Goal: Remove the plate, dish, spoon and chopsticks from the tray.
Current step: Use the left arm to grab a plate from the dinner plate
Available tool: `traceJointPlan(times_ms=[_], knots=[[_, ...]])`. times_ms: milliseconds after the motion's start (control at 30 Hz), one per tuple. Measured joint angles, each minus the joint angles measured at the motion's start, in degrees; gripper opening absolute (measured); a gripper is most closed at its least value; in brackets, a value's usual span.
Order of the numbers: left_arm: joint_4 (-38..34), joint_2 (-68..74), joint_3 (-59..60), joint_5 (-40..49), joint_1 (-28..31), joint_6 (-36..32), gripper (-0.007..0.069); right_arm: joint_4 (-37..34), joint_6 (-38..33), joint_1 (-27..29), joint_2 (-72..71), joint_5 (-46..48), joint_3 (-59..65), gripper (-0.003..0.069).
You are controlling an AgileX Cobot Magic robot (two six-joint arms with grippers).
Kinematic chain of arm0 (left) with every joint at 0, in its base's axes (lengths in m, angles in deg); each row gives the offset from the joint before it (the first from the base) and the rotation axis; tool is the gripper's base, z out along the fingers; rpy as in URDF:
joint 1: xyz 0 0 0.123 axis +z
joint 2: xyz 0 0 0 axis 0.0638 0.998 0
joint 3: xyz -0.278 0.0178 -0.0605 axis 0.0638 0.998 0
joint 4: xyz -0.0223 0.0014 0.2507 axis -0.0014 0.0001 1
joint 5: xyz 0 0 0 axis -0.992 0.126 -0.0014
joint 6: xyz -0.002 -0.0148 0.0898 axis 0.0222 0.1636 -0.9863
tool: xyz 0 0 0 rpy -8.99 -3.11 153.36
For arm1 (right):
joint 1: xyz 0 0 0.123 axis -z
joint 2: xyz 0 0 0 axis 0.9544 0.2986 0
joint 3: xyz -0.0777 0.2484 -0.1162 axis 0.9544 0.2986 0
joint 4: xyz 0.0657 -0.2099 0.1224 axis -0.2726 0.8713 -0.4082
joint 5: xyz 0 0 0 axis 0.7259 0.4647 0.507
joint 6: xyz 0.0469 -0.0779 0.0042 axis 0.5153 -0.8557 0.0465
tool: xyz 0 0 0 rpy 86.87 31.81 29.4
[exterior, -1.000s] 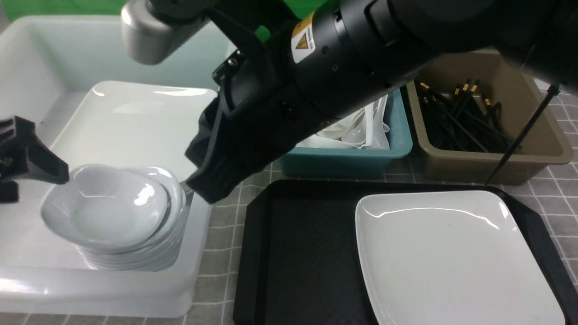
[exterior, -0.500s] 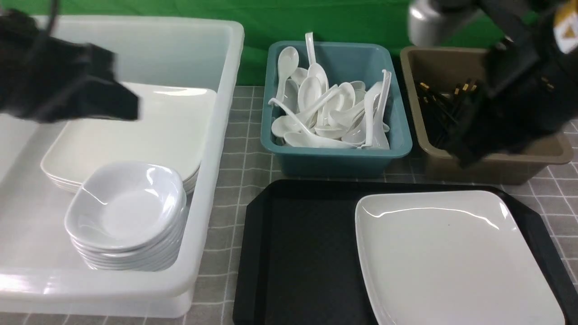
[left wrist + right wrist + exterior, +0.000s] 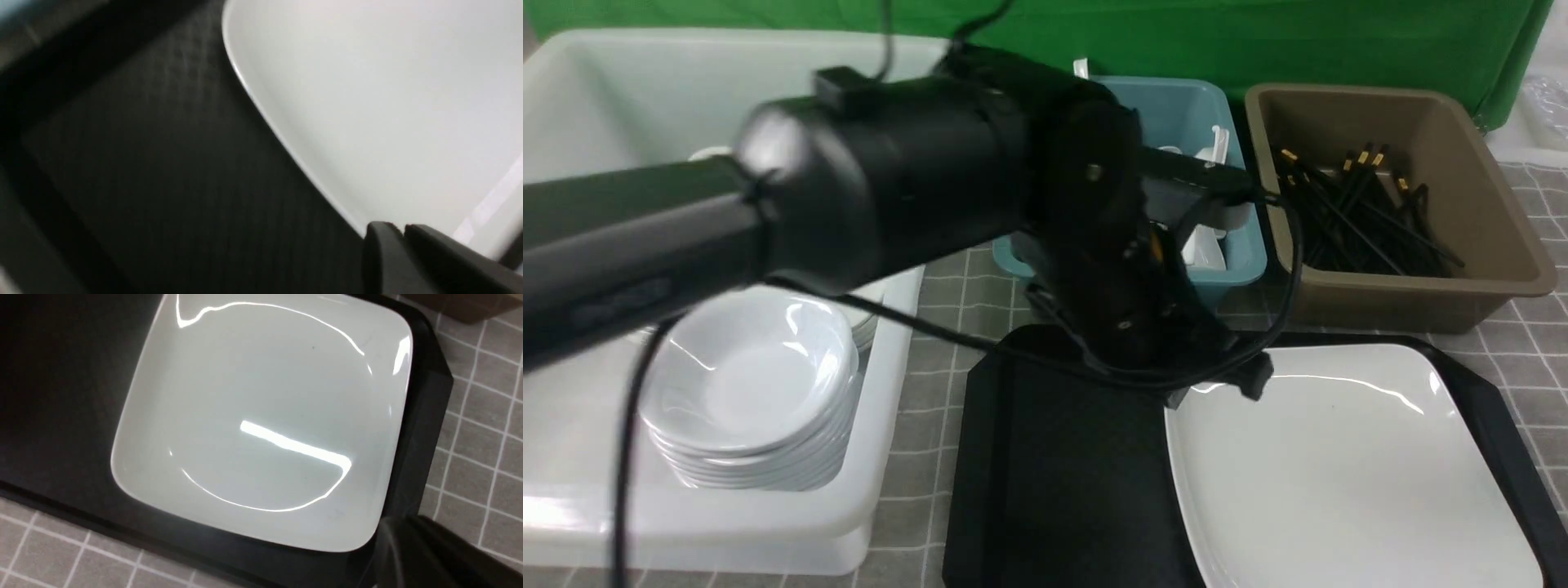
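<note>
Plate [image 3: 1339, 465] sits on tray's [image 3: 1062, 457] right half. Left gripper [image 3: 402, 230] is over its far-left corner, fingers almost pressed together, empty; plate runs right from them. Right gripper [image 3: 404, 539] is closed, higher up. Left one's nearer.

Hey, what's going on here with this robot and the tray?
The robot is clearing a black tray. Only the white plate is left on it. The left end effector is at the plate's far left corner; whether it grips is unclear. Dishes sit stacked in the white tub, chopsticks in the brown tub.
</note>
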Motion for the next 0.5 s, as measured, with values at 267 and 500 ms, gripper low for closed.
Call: traceJointPlan(times_ms=[267, 500], knots=[[1.48, 16.19, -13.65, 0.49, 3.87, 0.99, 0.0368, -0.68, 1.39, 0.0, -2.46, -0.52, 0.13, 0.003], [1.48, 22.32, -17.45, -1.34, 5.05, -0.14, 0.0468, -3.35, 1.3, 0.0, -2.46, -2.68, 0.19, 0.003]])
